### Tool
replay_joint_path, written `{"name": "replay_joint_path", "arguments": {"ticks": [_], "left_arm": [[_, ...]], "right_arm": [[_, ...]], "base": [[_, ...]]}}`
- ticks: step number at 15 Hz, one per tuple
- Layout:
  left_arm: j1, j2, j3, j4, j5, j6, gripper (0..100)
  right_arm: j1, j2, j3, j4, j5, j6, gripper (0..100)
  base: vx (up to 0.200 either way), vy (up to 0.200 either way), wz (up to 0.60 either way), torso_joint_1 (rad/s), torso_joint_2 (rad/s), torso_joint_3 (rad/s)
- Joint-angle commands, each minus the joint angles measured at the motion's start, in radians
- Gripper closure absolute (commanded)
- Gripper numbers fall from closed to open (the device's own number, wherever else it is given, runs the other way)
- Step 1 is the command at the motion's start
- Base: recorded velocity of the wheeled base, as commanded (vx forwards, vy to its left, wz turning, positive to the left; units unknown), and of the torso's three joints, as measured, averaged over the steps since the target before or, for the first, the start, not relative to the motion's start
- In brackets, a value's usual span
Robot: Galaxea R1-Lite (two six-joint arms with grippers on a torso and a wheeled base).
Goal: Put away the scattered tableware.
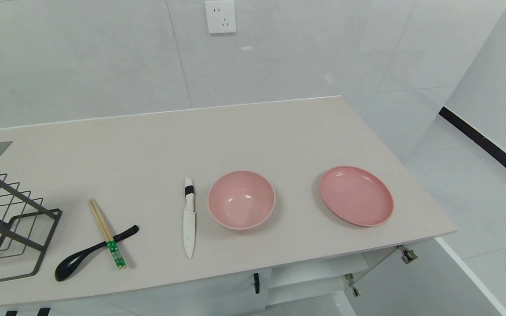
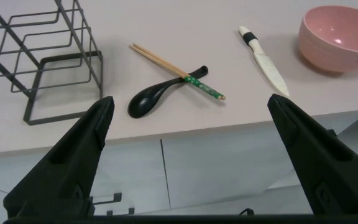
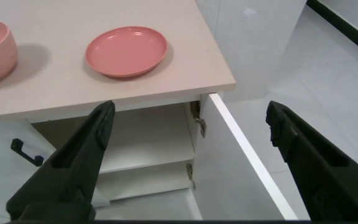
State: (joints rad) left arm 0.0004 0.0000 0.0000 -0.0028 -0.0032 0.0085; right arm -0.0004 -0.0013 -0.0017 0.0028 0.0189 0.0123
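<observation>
Chopsticks lying over spoon, knife, bowl, plate strung near the tabletop's front edge, wide surface stretching behind, my left claw and right claw spread wide, gripping nothing

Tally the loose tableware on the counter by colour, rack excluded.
Pink: 2, bowl and plate
White: 1, knife
Black: 1, spoon
Wood: 1, pair of chopsticks
Total: 5, counting the pair as one
</observation>
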Motion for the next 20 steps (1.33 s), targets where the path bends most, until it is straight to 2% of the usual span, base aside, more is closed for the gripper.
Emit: {"name": "replay_joint_path", "arguments": {"ticks": [1, 8, 9, 10, 11, 12, 14, 16, 19, 20], "left_arm": [[0.001, 0.0, 0.0, 0.0, -0.001, 0.002, 0], [0.001, 0.0, 0.0, 0.0, -0.003, 0.002, 0], [0.001, 0.0, 0.0, 0.0, -0.003, 0.002, 0], [0.001, 0.002, 0.0, 0.0, -0.003, 0.002, 0], [0.001, 0.0, 0.0, 0.0, -0.003, 0.002, 0], [0.001, 0.0, 0.0, 0.0, -0.001, 0.002, 0], [0.001, 0.0, 0.0, 0.0, -0.001, 0.002, 0], [0.001, 0.0, 0.0, 0.0, -0.001, 0.002, 0], [0.001, 0.0, 0.0, 0.0, -0.001, 0.002, 0], [0.001, 0.002, 0.0, 0.0, -0.001, 0.002, 0]], "right_arm": [[0.0, 0.001, 0.0, 0.0, 0.001, 0.0, 0], [0.0, 0.001, 0.0, -0.003, 0.013, -0.006, 0], [0.0, 0.001, 0.0, -0.041, 0.015, 0.001, 0], [-0.001, 0.001, -0.027, -0.153, 0.015, 0.003, 0], [-0.006, 0.01, -0.109, -0.204, 0.022, -0.005, 0], [-0.01, 0.029, -0.153, -0.155, 0.044, -0.006, 0], [-0.01, 0.086, -0.192, -0.06, 0.154, -0.005, 0], [0.011, 0.254, -0.224, -0.052, 0.219, -0.005, 0], [0.046, 0.486, -0.311, -0.056, 0.225, -0.003, 0], [0.059, 0.627, -0.345, -0.067, 0.223, 0.02, 0]], "base": [[0.0, 0.0, 0.0, 0.0, 0.0, 0.0], [0.0, 0.0, 0.0, 0.0, 0.0, 0.0], [0.0, 0.0, 0.0, 0.0, 0.0, 0.0], [0.0, 0.0, 0.0, 0.0, 0.0, 0.0], [0.0, 0.0, 0.0, 0.0, 0.0, 0.0], [0.0, 0.0, 0.0, 0.0, 0.0, 0.0], [0.0, 0.0, 0.0, 0.0, 0.0, 0.0], [0.0, 0.0, 0.0, 0.0, 0.0, 0.0], [0.0, 0.0, 0.0, 0.0, 0.0, 0.0], [0.0, 0.0, 0.0, 0.0, 0.0, 0.0]]}}
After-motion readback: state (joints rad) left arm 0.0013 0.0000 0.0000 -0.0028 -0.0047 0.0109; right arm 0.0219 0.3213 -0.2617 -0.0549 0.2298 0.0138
